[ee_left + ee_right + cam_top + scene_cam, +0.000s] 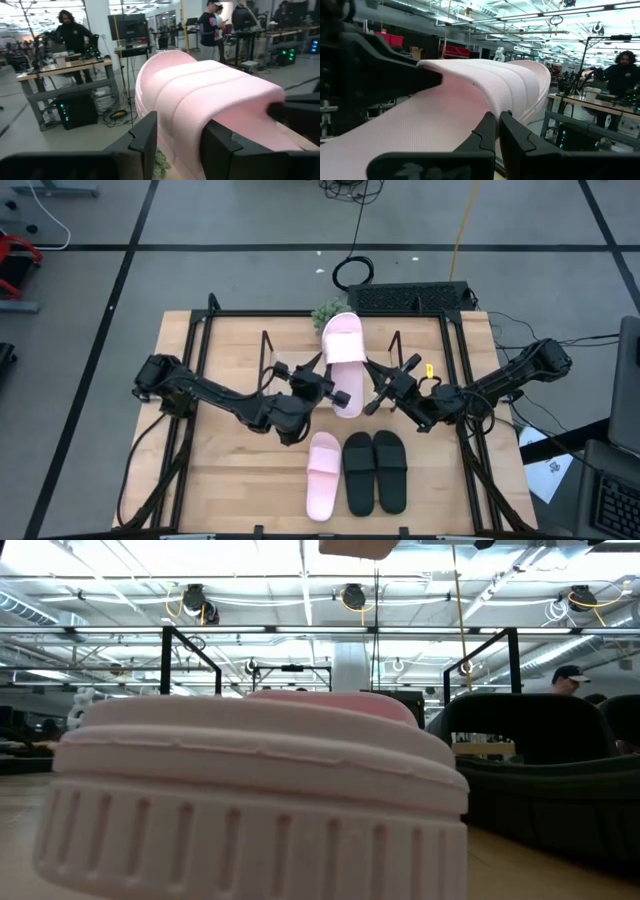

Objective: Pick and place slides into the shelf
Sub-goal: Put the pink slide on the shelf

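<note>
A light pink slide [346, 362] hangs in the air over the far middle of the table, top up, its strap toward the far edge. It is between the black rod frames of the shelf [267, 352]. My left gripper [328, 380] is shut on its left side. My right gripper [378, 388] is shut at its right side. The other pink slide [323, 475] and a black pair [375, 470] lie sole-down near the front edge. In the low view that pink slide [260, 790] fills the foreground. My left gripper pinches the slide's left side where the strap joins the sole [175, 117]. One finger [145, 142] is outside and the other [222, 147] is at the strap's opening over the footbed. The fingers point level, along the slide. The slide is lifted clear. My right gripper has its shut fingers [487, 135] against the slide's right rim below the strap [520, 107]. The fingers come level from the right. They hide the place of contact, so I cannot tell whether they pinch anything there.
A small green plant [328, 312] stands at the table's far edge, just behind the held slide. Black frame rails [455, 370] run along both sides of the table. A keyboard-like device [410, 298] sits beyond the far edge. People stand in the room behind.
</note>
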You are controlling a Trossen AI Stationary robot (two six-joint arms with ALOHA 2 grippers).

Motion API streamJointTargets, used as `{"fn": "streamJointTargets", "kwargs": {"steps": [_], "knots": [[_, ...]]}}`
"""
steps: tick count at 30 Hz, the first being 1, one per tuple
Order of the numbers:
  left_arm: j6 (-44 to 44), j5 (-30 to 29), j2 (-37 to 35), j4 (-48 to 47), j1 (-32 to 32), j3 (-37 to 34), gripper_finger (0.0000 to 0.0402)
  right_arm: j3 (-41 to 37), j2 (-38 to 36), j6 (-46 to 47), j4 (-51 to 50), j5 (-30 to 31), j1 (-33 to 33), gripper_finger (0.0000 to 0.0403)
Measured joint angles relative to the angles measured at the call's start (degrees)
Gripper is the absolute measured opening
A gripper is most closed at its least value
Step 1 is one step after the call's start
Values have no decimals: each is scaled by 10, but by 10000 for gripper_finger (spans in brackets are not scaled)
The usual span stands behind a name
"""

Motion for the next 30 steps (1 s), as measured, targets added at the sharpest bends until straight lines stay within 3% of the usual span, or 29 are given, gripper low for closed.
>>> {"fn": "streamJointTargets", "kwargs": {"steps": [17,22,30], "knots": [[-22,-10,-1,-23,-65,0,125,-1,0,-2,20,6,-3,0],[85,-85,-1,-31,-85,0,125,-1,0,20,15,-10,-3,0],[209,-85,-61,-48,-117,0,125,-1,0,58,9,-11,-2,0]]}}
